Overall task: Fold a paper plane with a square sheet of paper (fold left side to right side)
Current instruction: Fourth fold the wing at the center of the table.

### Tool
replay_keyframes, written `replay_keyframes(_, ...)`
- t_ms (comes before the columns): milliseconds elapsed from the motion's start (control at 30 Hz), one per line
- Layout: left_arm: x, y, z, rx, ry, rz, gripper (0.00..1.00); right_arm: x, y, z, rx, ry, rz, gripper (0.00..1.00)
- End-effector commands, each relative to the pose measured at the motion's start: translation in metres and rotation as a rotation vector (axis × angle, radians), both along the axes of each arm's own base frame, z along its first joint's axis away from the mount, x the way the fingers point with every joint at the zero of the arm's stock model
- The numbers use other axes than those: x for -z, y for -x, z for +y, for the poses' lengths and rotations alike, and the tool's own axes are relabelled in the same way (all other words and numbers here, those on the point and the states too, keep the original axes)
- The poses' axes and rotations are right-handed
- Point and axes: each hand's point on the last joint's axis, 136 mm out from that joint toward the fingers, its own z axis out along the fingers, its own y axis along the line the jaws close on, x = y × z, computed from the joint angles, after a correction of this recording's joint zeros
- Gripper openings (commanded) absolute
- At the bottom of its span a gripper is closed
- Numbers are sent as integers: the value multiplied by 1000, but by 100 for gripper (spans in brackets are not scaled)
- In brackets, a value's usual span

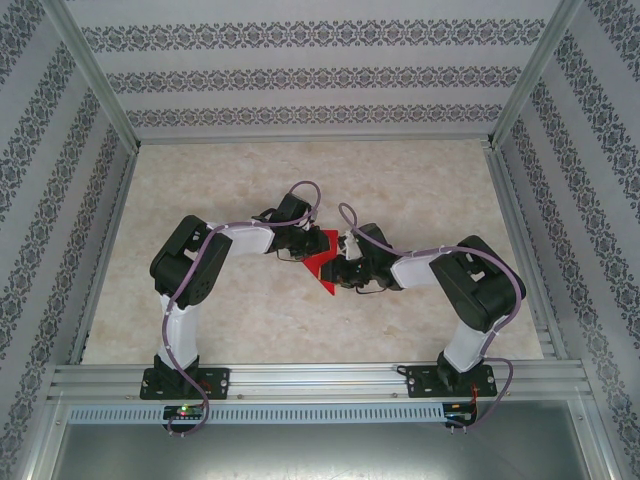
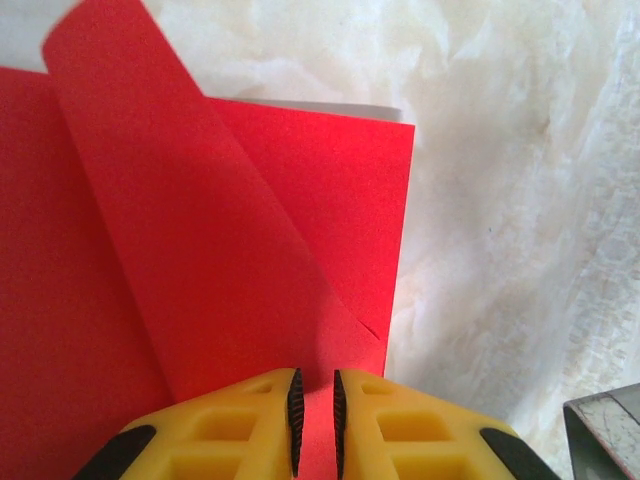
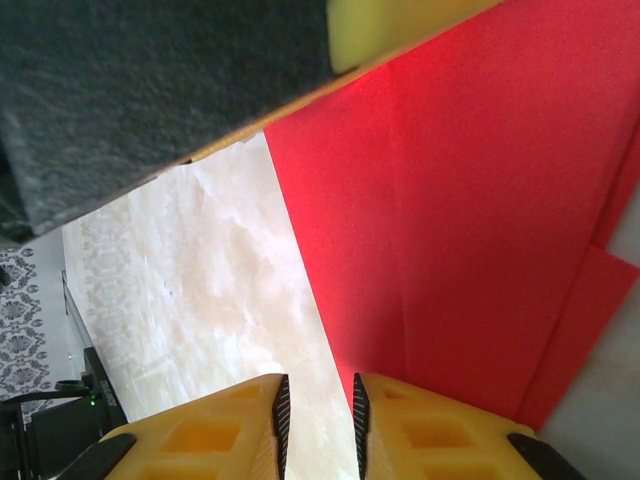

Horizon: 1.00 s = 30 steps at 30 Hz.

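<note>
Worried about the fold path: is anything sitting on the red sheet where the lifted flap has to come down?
Possibly the right end effector: it sits at the edge of the square sheet of paper; otherwise nothing visible.

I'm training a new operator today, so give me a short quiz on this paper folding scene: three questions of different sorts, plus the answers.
1. True or false: the square sheet of paper lies wholly flat on the table.
2. What sits between the fingers of the left gripper? A: a flap of the red paper. B: a cable. C: a pencil.
3. Fill in: the gap of the right gripper shows the pale ____ beneath, not paper.
Key: 1 false, one flap curls up off the sheet; 2 A; 3 table.
</note>
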Motion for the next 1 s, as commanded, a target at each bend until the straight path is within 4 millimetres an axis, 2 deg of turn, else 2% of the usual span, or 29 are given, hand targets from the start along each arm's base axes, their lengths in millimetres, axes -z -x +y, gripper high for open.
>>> replay_keyframes(0,43,30,25,-14,-147,115,21,15,20,-3,-28,35,55,25)
replay_keyframes(633,44,29,26,-14,-158,118,20,21,52,-11,-74,108,91,25)
replay_keyframes(967,42,28,26,-15,-159,114,20,23,64,-16,-89,124,109,21)
